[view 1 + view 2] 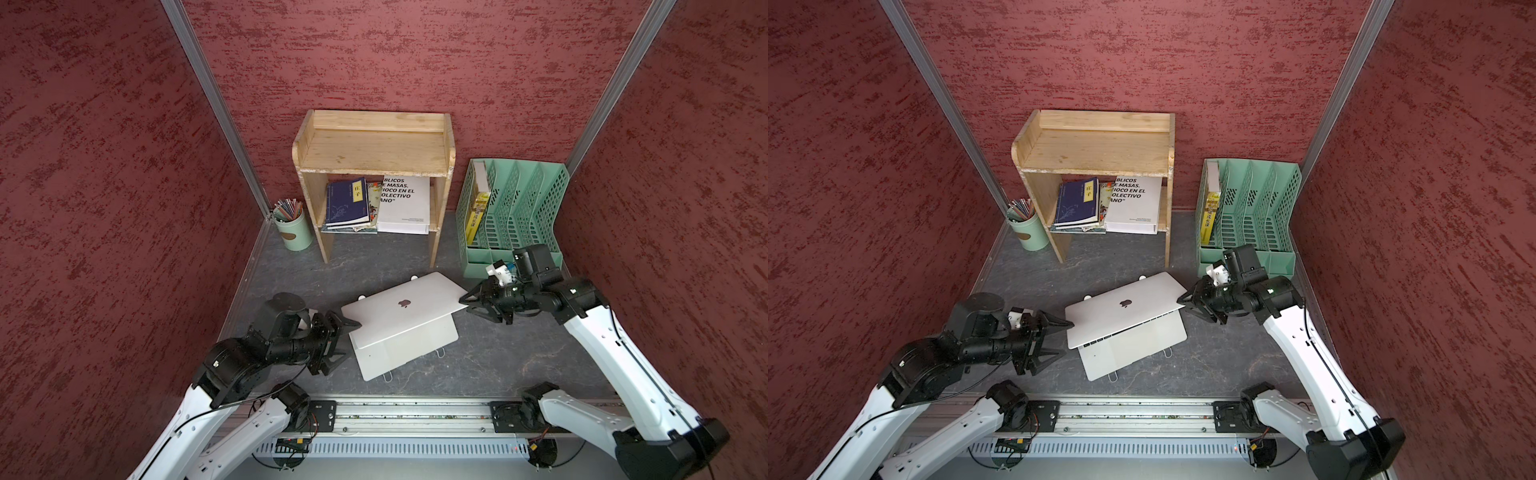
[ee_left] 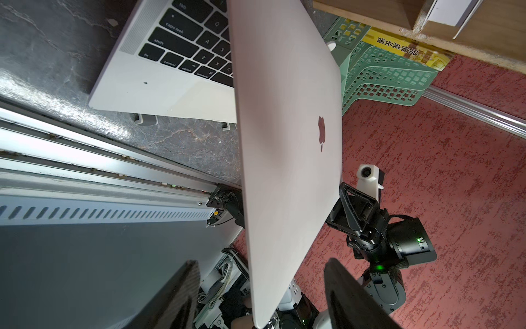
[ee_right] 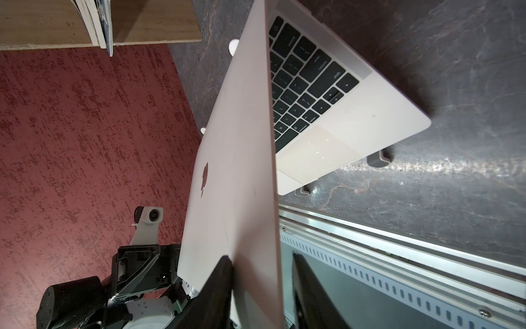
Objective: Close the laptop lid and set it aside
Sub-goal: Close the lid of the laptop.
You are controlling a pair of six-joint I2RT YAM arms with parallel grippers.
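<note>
The laptop (image 1: 403, 353) sits on the bench (image 1: 498, 361) just in front of the wooden shelf (image 1: 374, 153), propped on a white stand whose feet peek out at its edges. Its lid (image 1: 411, 316) hangs partway down, tilted over the keys, not yet shut.

The left hand (image 1: 352, 338) is at the lid corner on the pen-cup side of the shelf. It is spread wide and grips nothing. The right hand (image 1: 463, 304) is at the opposite corner, on the file-rack side. It is parted a little around the lid edge without pinching it.

As I judge it, nothing has hold of the lid, so only the hinge carries it. It may drop onto the keys with a knock. The right hand's inner finger lies between lid and keyboard and could get trapped if the lid comes down first. A push at one corner only may twist the thin panel. It may also rock the laptop on the stand and slip it off the small front hooks (image 1: 388, 376).

Both top views show the two hands at opposite corners and the stand feet, and the left hand's wide finger gap. The left wrist view shows fingers (image 2: 176, 296) well clear of the lid on both sides. The right wrist view shows one finger (image 3: 219, 287) against the outer shell and the other (image 3: 310, 296) just apart from the screen side.
</note>
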